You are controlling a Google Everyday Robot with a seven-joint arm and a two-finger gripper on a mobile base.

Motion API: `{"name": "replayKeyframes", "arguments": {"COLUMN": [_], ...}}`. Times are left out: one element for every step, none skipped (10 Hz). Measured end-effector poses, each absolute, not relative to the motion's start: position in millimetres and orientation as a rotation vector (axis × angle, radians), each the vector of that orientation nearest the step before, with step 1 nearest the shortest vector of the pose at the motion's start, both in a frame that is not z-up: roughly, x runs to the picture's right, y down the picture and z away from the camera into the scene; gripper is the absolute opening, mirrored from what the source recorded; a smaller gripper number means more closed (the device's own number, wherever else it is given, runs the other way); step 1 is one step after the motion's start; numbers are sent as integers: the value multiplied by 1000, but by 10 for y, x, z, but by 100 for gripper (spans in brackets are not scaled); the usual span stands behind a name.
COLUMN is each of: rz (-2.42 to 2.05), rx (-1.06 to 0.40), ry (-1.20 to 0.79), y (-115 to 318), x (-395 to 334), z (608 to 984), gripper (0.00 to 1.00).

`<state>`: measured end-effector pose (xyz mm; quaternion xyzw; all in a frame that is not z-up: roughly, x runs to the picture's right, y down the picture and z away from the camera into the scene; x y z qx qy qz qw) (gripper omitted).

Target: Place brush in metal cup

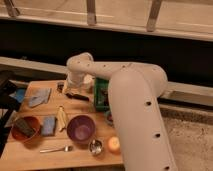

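Camera view inspected; findings follow.

Inspector: The wooden bench (27,156) carries the work. The brush (77,96) lies flat on the far part of the bench, just left of a green box (101,95), not lifted. The metal cup (95,146) stands upright at the near edge, between a purple bowl (81,128) and an orange round thing (114,144). It is well apart from the brush.

Supervisor: And the pincer?

Inspector: The pincer (73,88) hangs at the end of the white arm (130,100), close above the brush. Its jaws stand wide and nothing is held. Contact with the brush cannot be confirmed.

Supervisor: Step in hand?

Inspector: In my judgement, the reach for the pick-up. The task is at an early stage: the brush is not gripped and nothing is seen standing in the cup.

Supervisor: Next move?

Inspector: Lower onto the handle with the jaws across it, then close firmly. A slim handle lying flat on wood leaves little to bite. Then lift clear, carry toward the near side past the purple bowl, and lower the brush end-first into the cup. Noted risk: the cup is small, and a fork (55,149) lies to its left. A long brush set in carelessly may tip the cup.
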<state>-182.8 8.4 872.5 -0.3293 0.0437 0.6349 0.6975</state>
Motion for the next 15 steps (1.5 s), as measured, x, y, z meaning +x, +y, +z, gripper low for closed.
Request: {"name": "replayKeyframes", "arguments": {"rz": [1419, 1417, 1414, 1416, 1429, 1431, 1428, 1419, 1408, 1391, 1378, 1355, 1320, 1288, 1287], "rx": [-732, -733, -736, -735, -741, -753, -763, -774, -778, -775, -766, -748, -733, -725, -724], "ry": [99, 98, 96, 94, 82, 72, 68, 64, 63, 65, 69, 74, 77, 74, 74], "y": [78, 84, 89, 79, 74, 98, 133, 174, 197, 174, 148, 81, 26, -14, -19], "x": [-1801, -1815, -1844, -1843, -1843, -1815, -1792, -1783, -1778, -1754, -1728, -1698, -1719, -1788, -1787], "z": [8732, 8729, 8721, 8726, 8762, 8852, 8903, 8942, 8971, 8993, 9009, 9025, 9037, 9048, 9047], "gripper": [65, 65, 65, 65, 65, 65, 65, 65, 65, 65, 65, 65, 65, 65, 65]}}
